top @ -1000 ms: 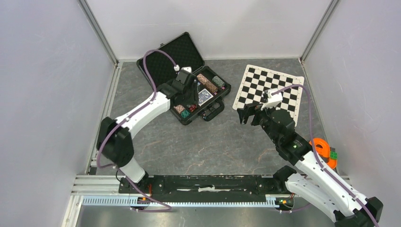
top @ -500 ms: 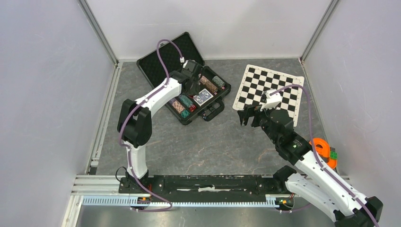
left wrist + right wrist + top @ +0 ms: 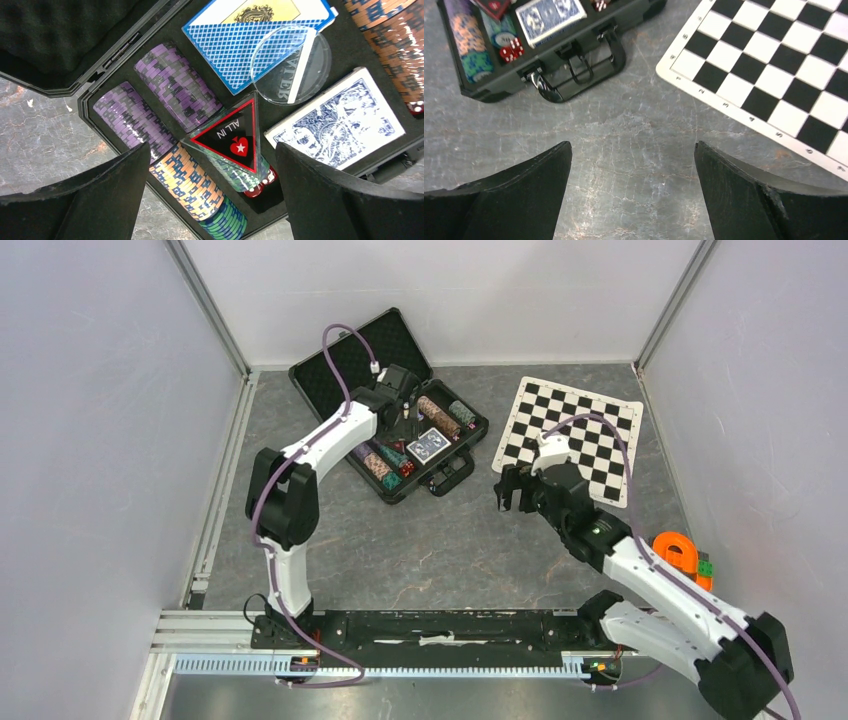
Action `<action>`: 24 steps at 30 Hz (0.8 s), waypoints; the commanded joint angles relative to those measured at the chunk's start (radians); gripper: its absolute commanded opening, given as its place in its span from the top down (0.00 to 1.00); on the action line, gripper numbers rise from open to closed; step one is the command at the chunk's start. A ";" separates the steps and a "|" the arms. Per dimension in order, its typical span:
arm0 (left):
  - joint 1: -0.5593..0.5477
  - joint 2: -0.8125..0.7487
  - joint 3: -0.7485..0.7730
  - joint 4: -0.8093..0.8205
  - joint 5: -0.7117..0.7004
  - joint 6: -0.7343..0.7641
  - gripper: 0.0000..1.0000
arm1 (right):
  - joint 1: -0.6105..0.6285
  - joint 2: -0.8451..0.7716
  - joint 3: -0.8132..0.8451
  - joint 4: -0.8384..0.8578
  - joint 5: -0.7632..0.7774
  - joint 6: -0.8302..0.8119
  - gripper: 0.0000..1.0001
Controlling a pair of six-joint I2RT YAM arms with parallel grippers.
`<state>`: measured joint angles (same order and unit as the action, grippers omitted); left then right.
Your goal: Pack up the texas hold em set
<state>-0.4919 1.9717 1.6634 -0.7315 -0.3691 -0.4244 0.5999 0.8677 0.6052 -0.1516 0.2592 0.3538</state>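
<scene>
The black briefcase [image 3: 340,365] lies open at the back left, its foam lid up. Inside are striped chip stacks [image 3: 177,90], blue-backed card decks [image 3: 240,42], a clear round button [image 3: 292,65], a triangular "ALL IN" marker [image 3: 230,135] and red dice [image 3: 262,182]. My left gripper [image 3: 400,405] hovers open and empty over the case's left end. My right gripper [image 3: 512,490] is open and empty above bare table, right of the case's handle [image 3: 594,62]. The case also shows in the right wrist view [image 3: 499,90].
A black-and-white checkered chess mat [image 3: 575,435] lies at the back right, also in the right wrist view [image 3: 784,65]. An orange plastic object [image 3: 680,555] sits by the right arm. Grey walls enclose the table on three sides.
My left gripper moved from the case's front-left part toward its back, near the lid hinge. My right gripper came down, with hardly any sideways movement. My left gripper opened wider; my right stayed open.
</scene>
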 commanded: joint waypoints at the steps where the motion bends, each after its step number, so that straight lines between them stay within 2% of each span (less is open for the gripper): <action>1: 0.008 -0.113 0.025 0.007 0.001 0.007 0.00 | -0.004 0.102 0.022 0.079 -0.108 -0.022 0.02; 5: 0.071 -0.190 -0.019 0.041 0.069 -0.023 0.00 | -0.052 0.259 0.098 0.104 -0.223 -0.020 0.02; 11: 0.231 -0.333 -0.146 0.172 0.149 -0.089 0.00 | -0.162 0.466 0.156 0.287 -0.463 0.051 0.03; 15: 0.390 -0.406 -0.268 0.323 0.321 -0.156 0.00 | -0.221 0.627 0.180 0.467 -0.640 0.107 0.04; 19: 0.521 -0.493 -0.428 0.537 0.456 -0.239 0.00 | -0.233 0.783 0.271 0.502 -0.646 0.074 0.03; 24: 0.645 -0.497 -0.528 0.720 0.583 -0.310 0.00 | -0.236 0.971 0.384 0.531 -0.630 0.008 0.03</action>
<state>0.0917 1.5051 1.1801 -0.2558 0.0433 -0.6266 0.3660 1.7374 0.8841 0.2848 -0.3305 0.4149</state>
